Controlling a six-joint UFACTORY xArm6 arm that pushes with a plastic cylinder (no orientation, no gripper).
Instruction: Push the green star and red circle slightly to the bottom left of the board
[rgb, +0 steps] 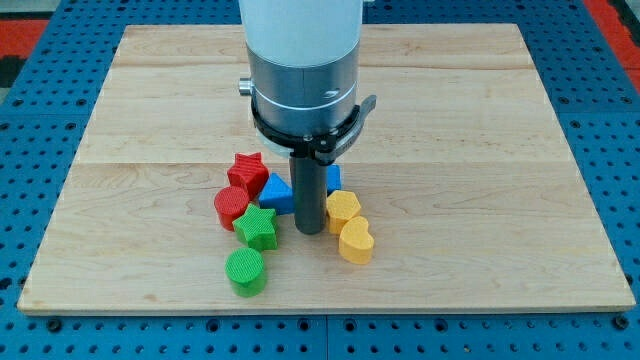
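Note:
The green star (257, 227) lies just right of and below the red circle (231, 206), and the two touch. My tip (310, 230) stands on the board right of the green star, with a small gap between them. It sits between the green star and the yellow blocks, just right of the blue triangle (277, 193).
A red star (247, 171) lies above the red circle. A green circle (245, 271) lies below the green star. A yellow hexagon (344, 208) and a yellow heart (356, 241) lie right of my tip. A blue block (333, 178) peeks out behind the rod. The wooden board (480, 150) sits on a blue table.

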